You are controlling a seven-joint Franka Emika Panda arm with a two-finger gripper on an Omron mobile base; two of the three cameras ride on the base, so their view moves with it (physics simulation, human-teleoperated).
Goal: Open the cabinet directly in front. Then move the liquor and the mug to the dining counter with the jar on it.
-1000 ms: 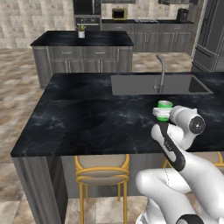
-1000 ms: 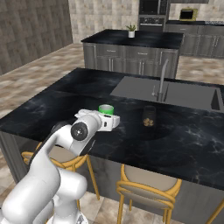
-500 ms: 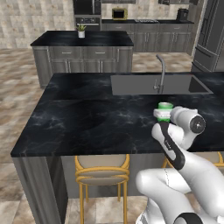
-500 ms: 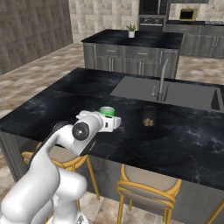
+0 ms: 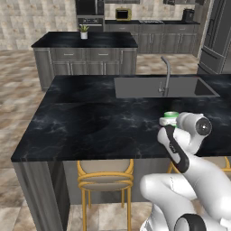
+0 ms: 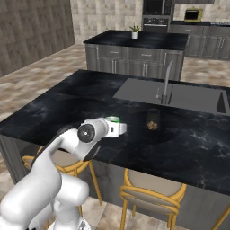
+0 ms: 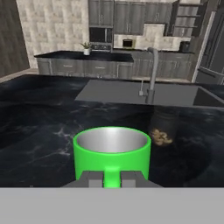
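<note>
1. At the far left, a smaller island (image 5: 85,45) carries a potted plant (image 5: 84,31).
2. In front of it, the dining counter (image 5: 90,122) has a black marble top, with yellow-framed stools (image 5: 106,178) tucked under its near edge.
3. Near the middle of the hand view, the gripper (image 7: 112,178) has its two dark fingertips closed on the handle of the green mug (image 7: 112,151), held upright above the counter.
4. Just right of the mug, the dark jar (image 7: 162,127) stands on the counter.
5. Behind the jar, a tall faucet (image 7: 152,74) rises beside the inset grey sink (image 5: 162,88).
</note>
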